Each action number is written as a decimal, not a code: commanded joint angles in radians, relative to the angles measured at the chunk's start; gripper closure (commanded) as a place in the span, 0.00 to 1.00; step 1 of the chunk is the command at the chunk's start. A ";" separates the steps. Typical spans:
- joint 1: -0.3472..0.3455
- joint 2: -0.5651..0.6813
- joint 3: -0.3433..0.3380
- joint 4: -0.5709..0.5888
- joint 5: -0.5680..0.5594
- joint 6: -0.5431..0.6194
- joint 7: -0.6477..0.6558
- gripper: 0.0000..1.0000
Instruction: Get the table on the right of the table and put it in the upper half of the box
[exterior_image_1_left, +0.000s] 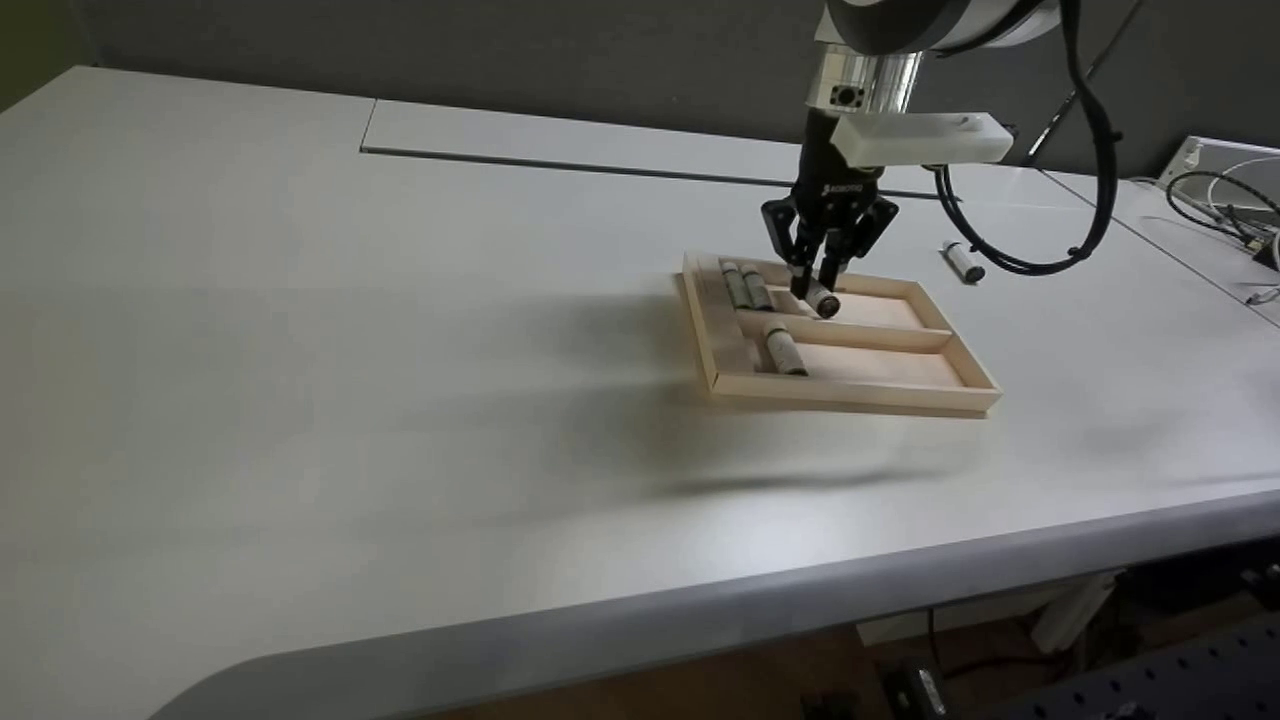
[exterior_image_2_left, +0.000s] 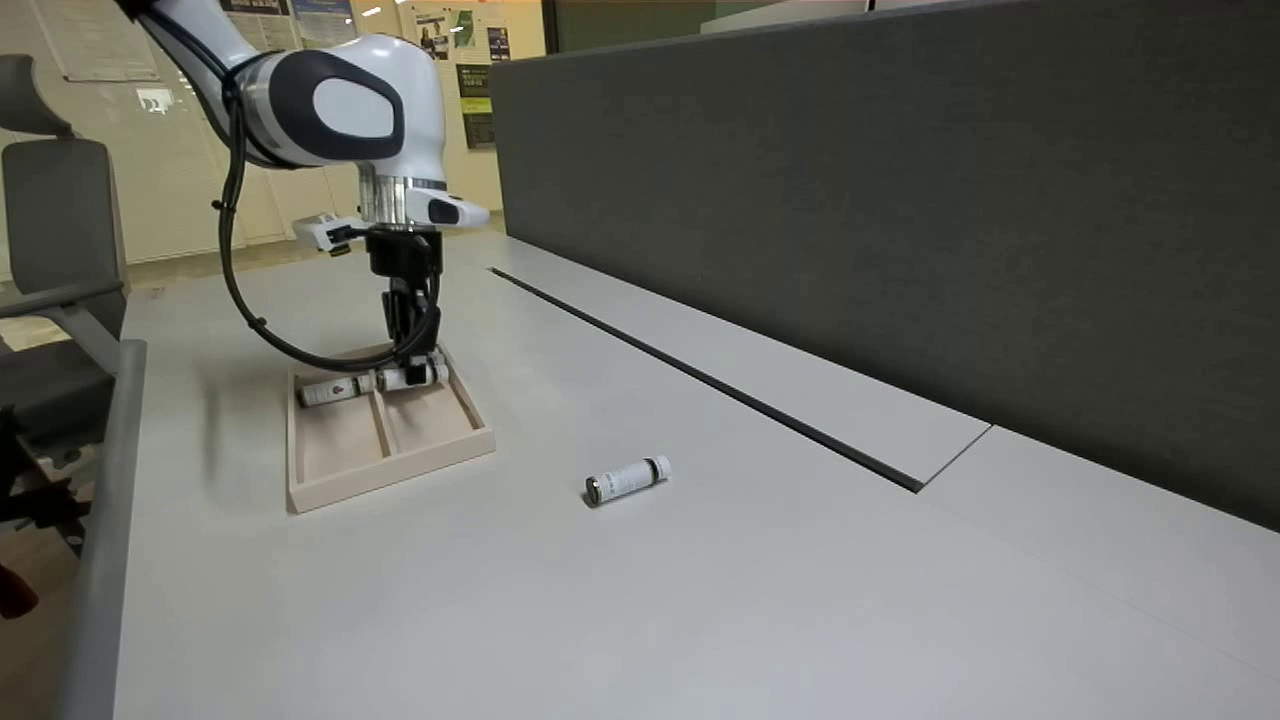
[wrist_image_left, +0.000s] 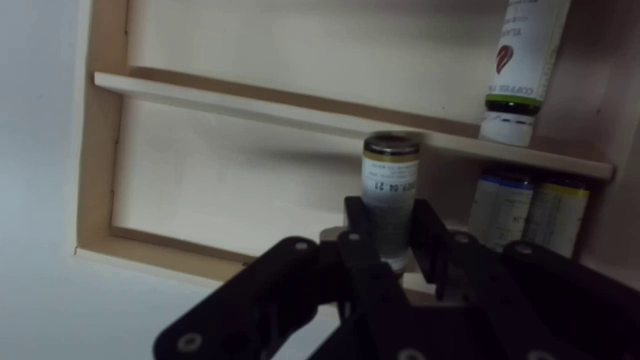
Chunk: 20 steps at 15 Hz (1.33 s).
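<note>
My gripper (exterior_image_1_left: 815, 280) is shut on a small white bottle (exterior_image_1_left: 823, 300) with a dark end. In the wrist view the gripper (wrist_image_left: 387, 215) has a finger on each side of the bottle (wrist_image_left: 391, 180). The bottle is over the light wooden box (exterior_image_1_left: 855, 392), above the compartment farther from the front table edge and close to the divider (wrist_image_left: 225, 102). Two bottles (exterior_image_1_left: 735, 286) (exterior_image_1_left: 757, 288) lie side by side at one end of that compartment. Another white bottle (exterior_image_1_left: 963, 262) lies on the table beside the box; it also shows in an exterior view (exterior_image_2_left: 627, 480).
A white bottle (exterior_image_1_left: 784, 350) lies in the nearer compartment, also seen in the wrist view (wrist_image_left: 522, 55). A black cable (exterior_image_1_left: 1095, 200) loops from the arm. A dark slot (exterior_image_2_left: 720, 385) runs along the table before a grey partition (exterior_image_2_left: 880, 200). A chair (exterior_image_2_left: 60, 220) stands beside the table.
</note>
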 joint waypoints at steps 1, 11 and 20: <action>0.012 0.007 0.004 -0.001 -0.002 0.042 0.033 0.93; 0.055 0.032 -0.008 0.001 -0.004 0.162 0.055 0.93; 0.048 -0.041 -0.018 -0.030 -0.008 0.159 0.044 0.53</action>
